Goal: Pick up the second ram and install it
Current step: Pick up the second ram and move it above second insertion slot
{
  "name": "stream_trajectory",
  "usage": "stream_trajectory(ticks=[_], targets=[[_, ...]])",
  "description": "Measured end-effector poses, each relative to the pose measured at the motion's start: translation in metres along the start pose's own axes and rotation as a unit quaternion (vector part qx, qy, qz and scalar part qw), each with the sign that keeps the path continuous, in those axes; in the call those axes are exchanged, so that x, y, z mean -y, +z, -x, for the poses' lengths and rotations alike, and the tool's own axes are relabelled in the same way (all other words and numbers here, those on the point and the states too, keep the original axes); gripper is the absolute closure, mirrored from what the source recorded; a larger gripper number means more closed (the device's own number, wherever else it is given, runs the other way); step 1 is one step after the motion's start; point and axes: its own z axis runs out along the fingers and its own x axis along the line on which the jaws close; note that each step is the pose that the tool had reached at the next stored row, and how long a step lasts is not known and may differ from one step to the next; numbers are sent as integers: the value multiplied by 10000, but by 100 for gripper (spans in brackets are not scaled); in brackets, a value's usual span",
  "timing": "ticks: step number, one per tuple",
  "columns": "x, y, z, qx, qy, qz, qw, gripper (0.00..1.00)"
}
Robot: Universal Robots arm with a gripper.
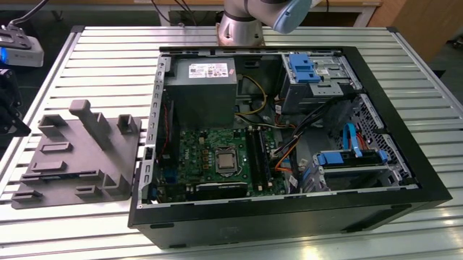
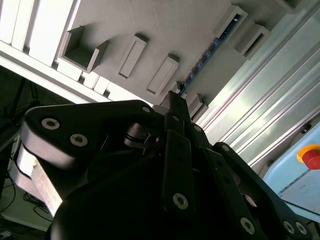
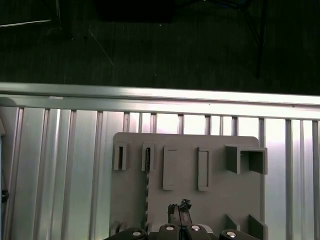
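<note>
We see the second ram [image 3: 147, 186] as a thin dark strip standing on edge in a slot of the gray holder [image 3: 220, 200] on the slatted tabletop [image 3: 60, 165]. Our fingers [image 3: 184, 214], clenched on nothing, hover near it, not touching. On the exterior view's right, an open computer case [image 1: 289, 216] holds the green motherboard [image 1: 203, 146].

The slatted table [image 1: 108, 59] is brightly, evenly lit; glare is thrown off its rails [image 2: 260, 115] in the second wrist view; the floor [image 3: 150, 45] is left dark.
</note>
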Motion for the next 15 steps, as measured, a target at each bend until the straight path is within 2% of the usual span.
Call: stream_trajectory(ticks=[15], targets=[[2,34,-1,0,0,0,10000,89]])
